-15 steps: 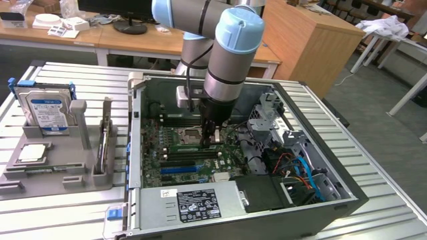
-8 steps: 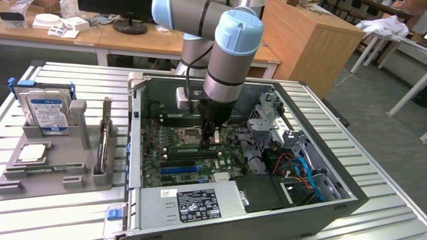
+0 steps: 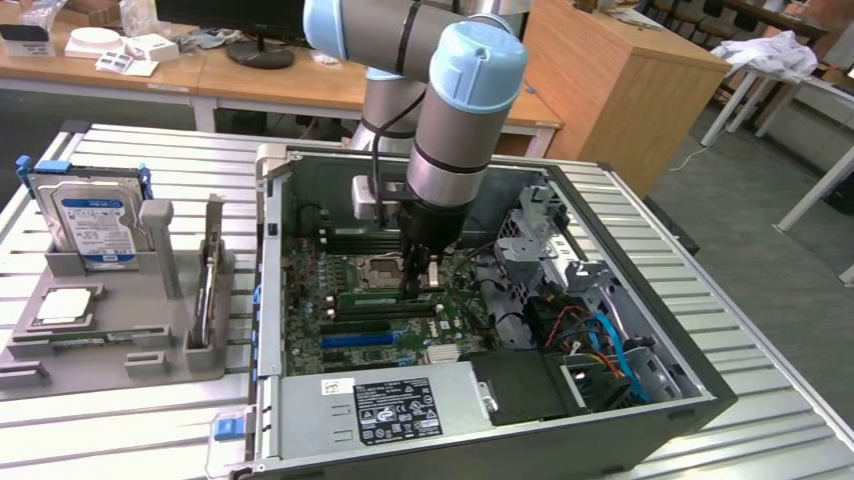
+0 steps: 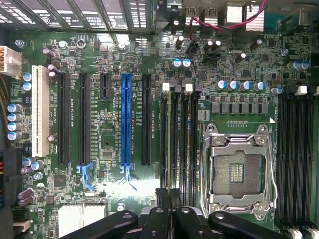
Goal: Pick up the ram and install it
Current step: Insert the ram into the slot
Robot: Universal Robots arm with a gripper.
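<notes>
1. Exterior view: the gripper is down inside the open computer case. It is clenched, as far as I can make out on the ram. The ram stands on edge just beside the CPU socket, its long axis running toward the exterior view's left.
2. Wrist view: the ram's thin top edge lies parallel to the empty memory slots, pointing away from the fingers. If it sits tilted or off its slot, pressing could jam or bend it.
</notes>
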